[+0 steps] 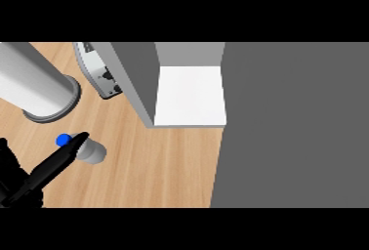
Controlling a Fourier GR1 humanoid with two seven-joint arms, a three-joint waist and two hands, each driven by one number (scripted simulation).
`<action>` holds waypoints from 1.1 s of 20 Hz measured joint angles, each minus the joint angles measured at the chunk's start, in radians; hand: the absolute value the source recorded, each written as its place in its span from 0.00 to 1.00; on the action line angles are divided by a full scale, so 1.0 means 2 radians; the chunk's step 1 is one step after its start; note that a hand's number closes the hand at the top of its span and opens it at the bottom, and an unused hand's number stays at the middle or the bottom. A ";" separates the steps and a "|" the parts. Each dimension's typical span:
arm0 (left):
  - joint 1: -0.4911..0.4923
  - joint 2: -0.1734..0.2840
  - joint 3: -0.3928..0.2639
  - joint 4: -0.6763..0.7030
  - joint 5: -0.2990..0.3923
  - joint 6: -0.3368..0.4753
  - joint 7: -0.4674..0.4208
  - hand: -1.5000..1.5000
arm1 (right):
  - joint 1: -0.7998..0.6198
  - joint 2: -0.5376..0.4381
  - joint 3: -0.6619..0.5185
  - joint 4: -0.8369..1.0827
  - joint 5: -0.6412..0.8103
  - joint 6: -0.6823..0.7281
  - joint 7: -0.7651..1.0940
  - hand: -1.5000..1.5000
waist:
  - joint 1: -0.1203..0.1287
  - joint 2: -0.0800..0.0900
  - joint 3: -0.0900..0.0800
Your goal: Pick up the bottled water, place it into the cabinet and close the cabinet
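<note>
The bottled water [85,148] stood on the wooden counter [158,166], blue cap on top, well short of the open cabinet [189,95] whose white shelf waited for it. My left hand [43,168] came in from the lower left with fingers [65,152] stretched straight, their tips on the bottle near its cap and nothing yet curled round it, I judged because the grasp was still being lined up. The grey cabinet door [296,127] stood swung wide at the right, leaving the shelf reachable; my right hand showed nowhere.
</note>
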 measured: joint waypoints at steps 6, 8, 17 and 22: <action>0.016 -0.013 0.012 0.061 0.070 -0.019 -0.095 0.00 | -0.013 -0.004 0.009 0.001 0.002 -0.012 0.002 0.00 | 0.001 0.000 0.000; 0.011 -0.013 0.025 0.083 0.091 -0.031 -0.117 0.00 | -0.012 -0.004 0.020 0.003 0.004 -0.018 -0.001 0.00 | 0.001 0.000 0.000; -0.031 -0.017 0.046 0.205 0.166 -0.057 -0.222 0.00 | -0.024 -0.016 0.033 0.001 0.010 -0.039 0.010 0.00 | -0.001 0.000 0.000; -0.035 -0.019 0.047 0.258 0.212 -0.066 -0.282 0.00 | -0.022 -0.024 0.030 0.001 0.010 -0.046 0.001 0.00 | 0.000 0.000 0.000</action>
